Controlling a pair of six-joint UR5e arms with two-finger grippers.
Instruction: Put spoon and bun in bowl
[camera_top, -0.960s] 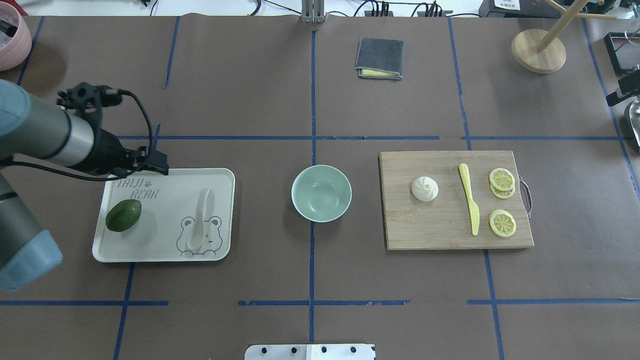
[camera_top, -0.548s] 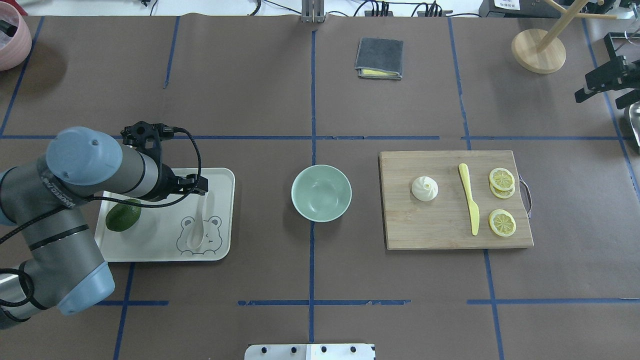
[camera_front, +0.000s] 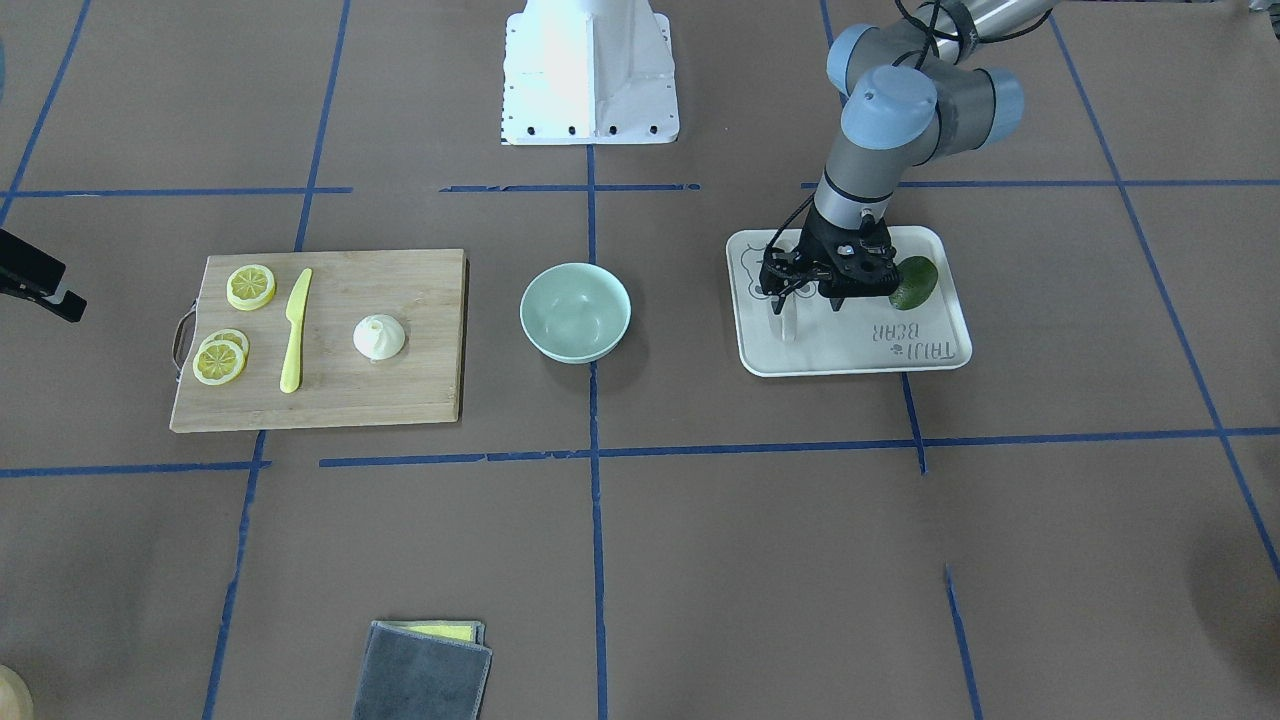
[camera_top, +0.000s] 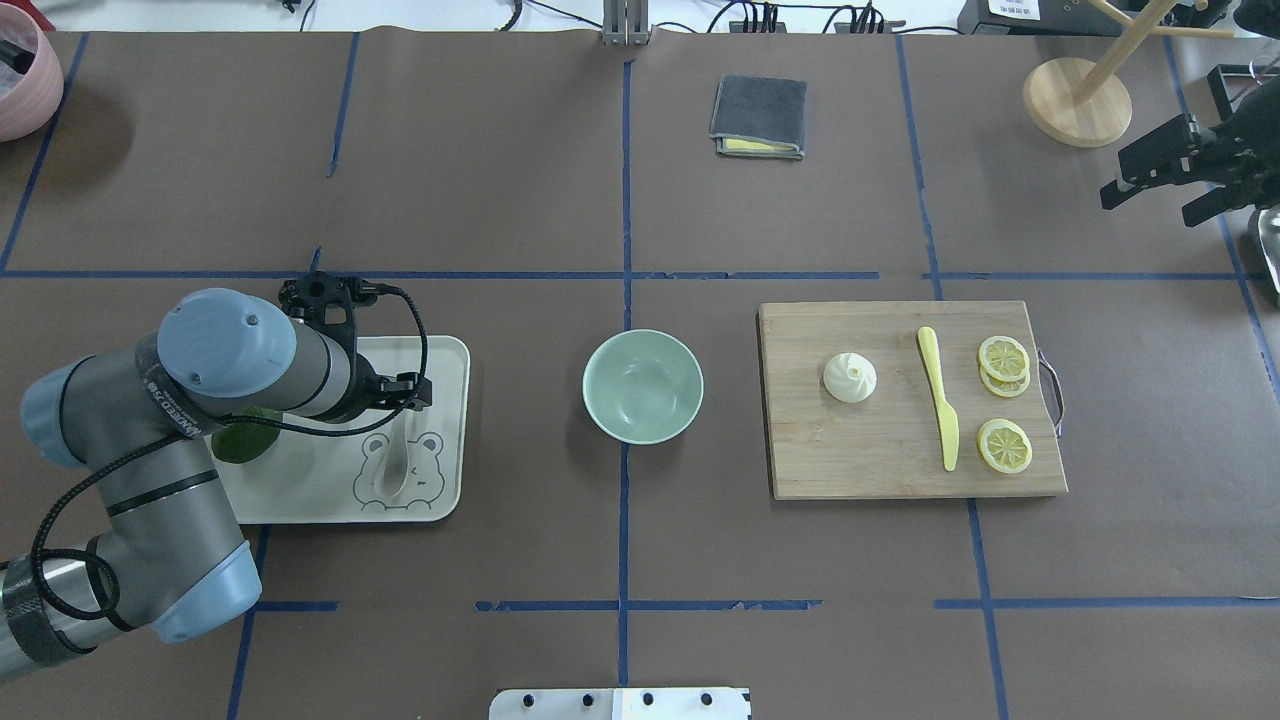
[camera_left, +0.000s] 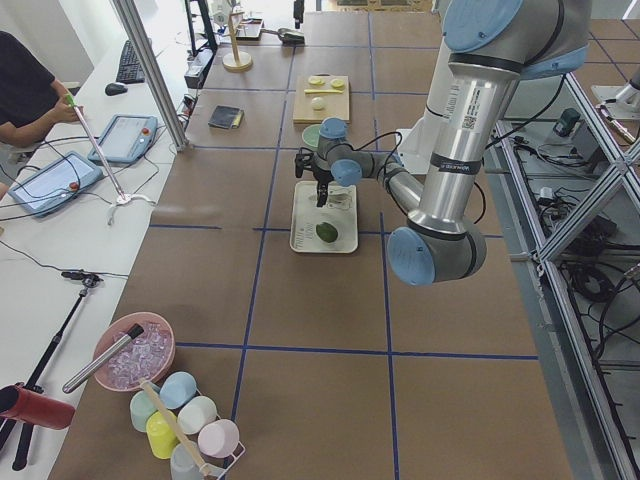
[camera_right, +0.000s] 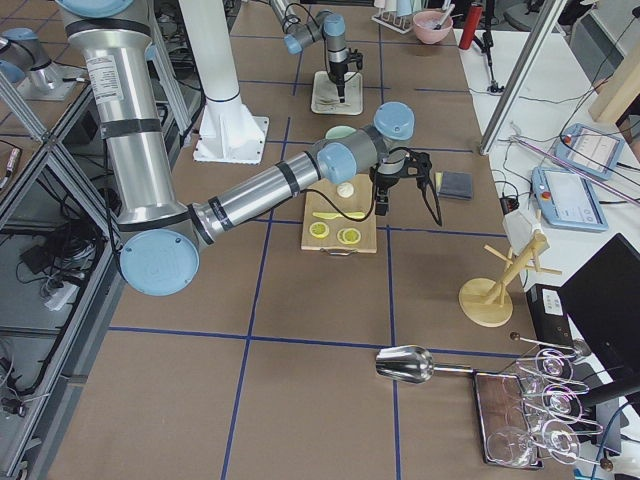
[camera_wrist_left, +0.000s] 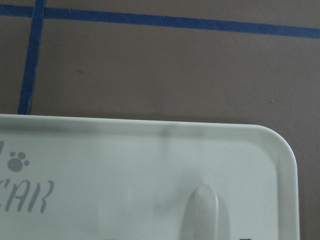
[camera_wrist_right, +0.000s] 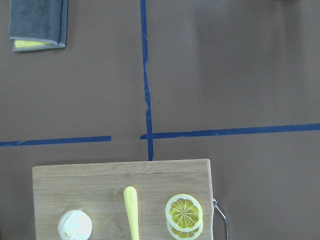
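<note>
The off-white spoon (camera_top: 390, 465) lies on the cream bear tray (camera_top: 445, 360), scoop over the bear print; it also shows in the front view (camera_front: 787, 325), and its handle tip shows in the left wrist view (camera_wrist_left: 200, 212). My left gripper (camera_front: 805, 300) hangs open just above the spoon's handle, empty. The mint-green bowl (camera_top: 643, 387) stands empty at the table's middle. The white pleated bun (camera_top: 850, 378) sits on the wooden cutting board (camera_top: 880, 460) and shows in the right wrist view (camera_wrist_right: 75, 227). My right gripper (camera_top: 1165, 190) is open and empty, high at the far right.
A green avocado (camera_top: 243, 443) lies on the tray, partly under my left arm. A yellow plastic knife (camera_top: 940, 400) and lemon slices (camera_top: 1004, 445) share the board. A grey folded cloth (camera_top: 758, 117), a wooden stand (camera_top: 1077, 100) and a pink bowl (camera_top: 20, 80) sit at the back.
My left arm has swung in over the tray, bringing its gripper above the spoon's handle. My right gripper has moved leftward into view at the far right.
</note>
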